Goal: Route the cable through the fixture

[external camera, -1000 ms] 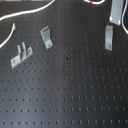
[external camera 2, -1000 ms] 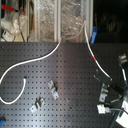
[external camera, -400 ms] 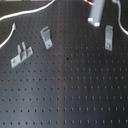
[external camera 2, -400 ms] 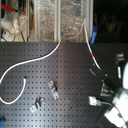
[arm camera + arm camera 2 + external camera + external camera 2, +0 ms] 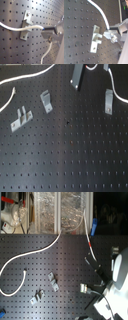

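Gripping the cable [image 5: 27,28] in our tool [image 5: 46,32], jaws clenched on it right beside the fixture [image 5: 25,25], we're mid-routing: in the first wrist view the cord crosses the strip's front. Next move likely calls for seating it into the slot. Farther off, the cable's slack trails toward the bench's [image 5: 70,257] far edge.

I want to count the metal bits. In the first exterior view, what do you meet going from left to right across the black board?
Flat bracket with two upright prongs → bent angled bracket → the arm's dark hanging piece → the fixture, a slim grey upright strip with the cable running by it.
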You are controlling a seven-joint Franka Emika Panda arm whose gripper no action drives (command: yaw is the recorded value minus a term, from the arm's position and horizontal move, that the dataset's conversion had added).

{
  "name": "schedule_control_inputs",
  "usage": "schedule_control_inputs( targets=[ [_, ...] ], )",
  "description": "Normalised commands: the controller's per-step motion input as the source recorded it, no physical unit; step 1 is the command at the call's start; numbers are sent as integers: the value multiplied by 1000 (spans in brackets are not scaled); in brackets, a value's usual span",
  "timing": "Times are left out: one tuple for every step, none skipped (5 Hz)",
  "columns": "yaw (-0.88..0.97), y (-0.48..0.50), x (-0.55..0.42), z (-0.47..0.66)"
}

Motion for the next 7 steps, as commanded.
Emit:
schedule_control_inputs(
  targets=[
    [-134,368,341,48],
    [-337,313,366,125],
    [-146,267,177,101],
    [-825,107,76,202],
    [-554,5,1,83],
    [-131,-64,6,91],
    [-380,64,83,460]
  ],
)
